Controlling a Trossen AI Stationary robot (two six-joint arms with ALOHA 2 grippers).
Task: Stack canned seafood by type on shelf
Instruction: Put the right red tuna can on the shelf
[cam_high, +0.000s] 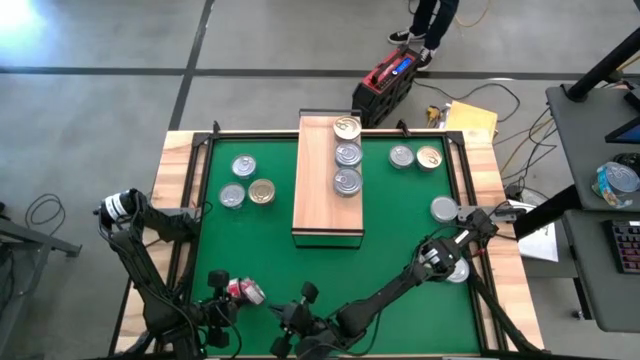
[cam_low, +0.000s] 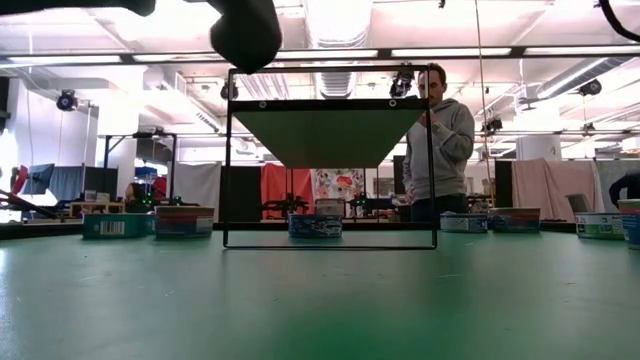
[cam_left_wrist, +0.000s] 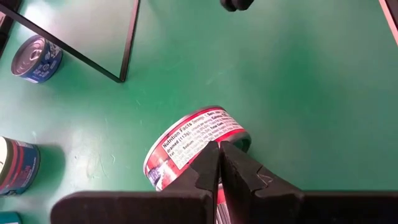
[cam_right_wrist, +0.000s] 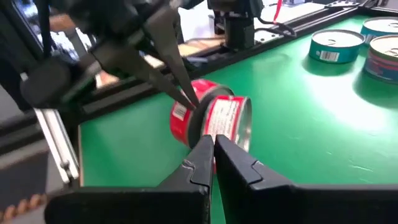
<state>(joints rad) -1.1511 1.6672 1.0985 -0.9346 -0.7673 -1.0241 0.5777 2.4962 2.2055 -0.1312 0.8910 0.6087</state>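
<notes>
The left gripper (cam_high: 222, 288) is down at the near edge of the green mat (cam_high: 400, 230), close to the left corner. Its two fingers are squeezed tight together with no gap. The tips touch two red tins (cam_high: 246, 291) that are tilted up off the mat, so you can read the writing on their sides. I can't tell if the fingers pinch a tin's rim or only poke the tins. The right gripper (cam_high: 300, 298) is just beside the tins on the other side, and its fingers are squeezed together too, holding nothing. From the right wrist I can see its tips (cam_right_wrist: 210, 142) right in front of the red tins (cam_right_wrist: 227, 115), and the left gripper (cam_right_wrist: 189, 99) comes down onto the tins from above. The shelf (cam_high: 318, 190) is a long wooden board in the middle of the mat. Three tins sit on it in a row near the far end: a gold-topped tin (cam_high: 347, 127), then two silver-topped tins (cam_high: 348, 155) after it. On the mat to the left of the shelf are three tins (cam_high: 243, 167) close together, one with a gold top. To the right of the shelf are two tins (cam_high: 401, 156) side by side, and two more tins (cam_high: 444, 209) near the right edge. A person (cam_low: 445, 140) stands behind the table.
</notes>
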